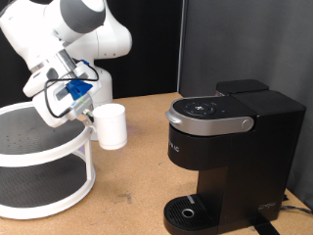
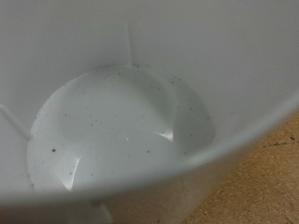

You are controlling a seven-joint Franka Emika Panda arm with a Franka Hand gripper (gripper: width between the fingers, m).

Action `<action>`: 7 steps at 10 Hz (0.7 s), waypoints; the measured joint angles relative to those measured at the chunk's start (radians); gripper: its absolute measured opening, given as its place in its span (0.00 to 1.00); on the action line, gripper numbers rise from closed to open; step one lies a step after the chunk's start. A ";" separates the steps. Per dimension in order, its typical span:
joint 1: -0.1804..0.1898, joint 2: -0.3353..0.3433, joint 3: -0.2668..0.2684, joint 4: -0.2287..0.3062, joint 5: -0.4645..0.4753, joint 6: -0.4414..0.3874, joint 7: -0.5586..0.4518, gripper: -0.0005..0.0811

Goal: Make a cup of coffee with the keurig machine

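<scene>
Left of centre in the exterior view, the gripper [image 1: 90,111] grips the plain white ceramic mug [image 1: 111,125] aloft, upright, with the boxy black keurig machine [image 1: 230,147] well apart to its right.

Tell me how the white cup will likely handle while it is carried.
The cup looks like rigid, glossy ceramic, so probably slippery and breakable. The wrist view shows it empty, so likely light. The gripper holds it at one side, so it may tilt.

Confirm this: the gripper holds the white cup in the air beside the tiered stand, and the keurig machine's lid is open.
Wrong on the lid: the exterior view shows the keurig machine with its lid closed. The gripper does hold the cup aloft beside the tiered stand.
</scene>
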 joint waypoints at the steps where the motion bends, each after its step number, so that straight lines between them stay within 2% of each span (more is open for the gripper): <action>1: -0.003 0.009 0.006 -0.002 -0.052 -0.013 0.013 0.09; 2: -0.004 0.035 0.026 -0.006 -0.099 0.011 0.056 0.09; 3: -0.002 0.073 0.057 -0.014 -0.118 0.074 0.099 0.09; 4: 0.015 0.116 0.079 -0.021 -0.089 0.160 0.111 0.09; 6: 0.093 0.202 0.083 -0.016 0.106 0.274 0.032 0.09; 7: 0.130 0.244 0.083 -0.004 0.220 0.295 -0.039 0.09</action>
